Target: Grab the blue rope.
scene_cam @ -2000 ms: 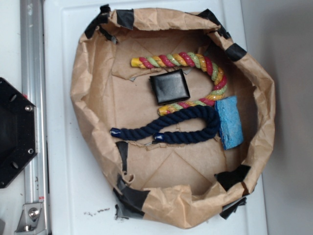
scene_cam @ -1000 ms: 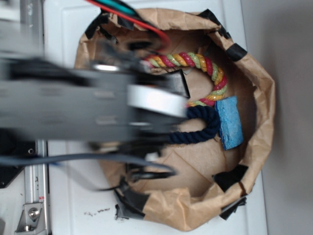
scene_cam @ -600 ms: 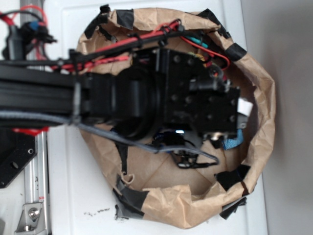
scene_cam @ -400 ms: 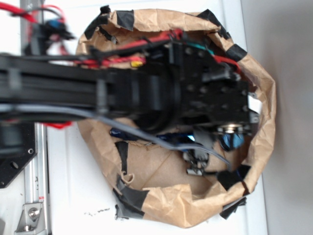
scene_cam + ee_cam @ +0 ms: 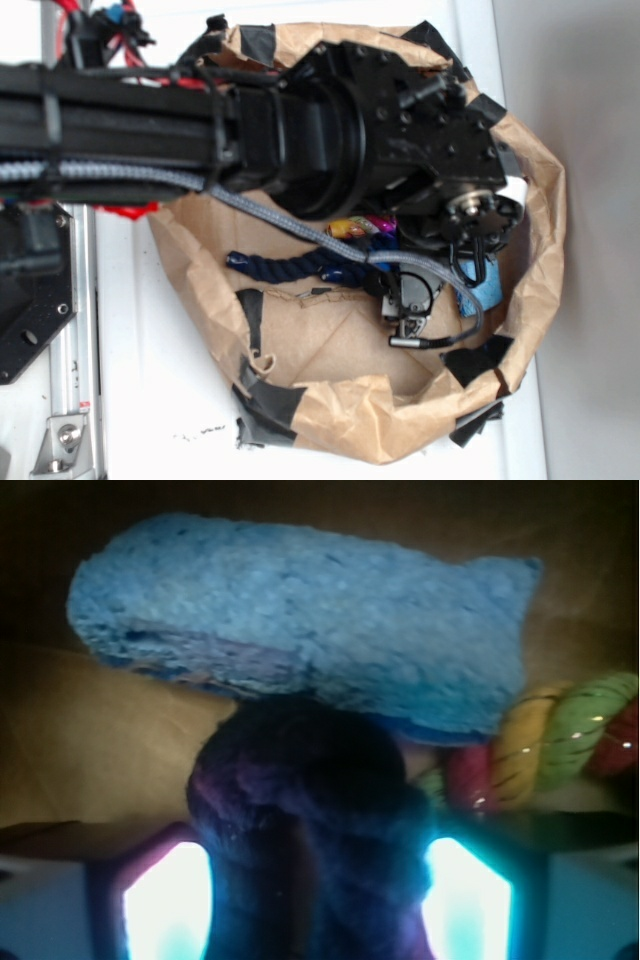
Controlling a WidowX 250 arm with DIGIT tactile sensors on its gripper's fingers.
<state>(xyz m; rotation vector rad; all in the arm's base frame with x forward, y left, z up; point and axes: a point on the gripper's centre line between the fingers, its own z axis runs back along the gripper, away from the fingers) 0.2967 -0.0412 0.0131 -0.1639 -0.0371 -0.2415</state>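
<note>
The blue rope is a dark navy twisted cord lying in the paper-lined bin; only its left part with a glossy end shows in the exterior view. The arm covers its right part. In the wrist view the rope's bend fills the space between my gripper's two glowing fingers, one on each side of it. The jaws stand wide apart and open around the bend. I can partly see the fingers in the exterior view.
A light blue sponge lies just beyond the rope's bend, also seen as the sponge under the wrist. The multicoloured rope runs off to the right. Crumpled brown paper walls ring the bin closely.
The arm swung in from the left over the bin and settled above the right end of the blue rope, hiding the bend, the black square and most of the multicoloured rope.
</note>
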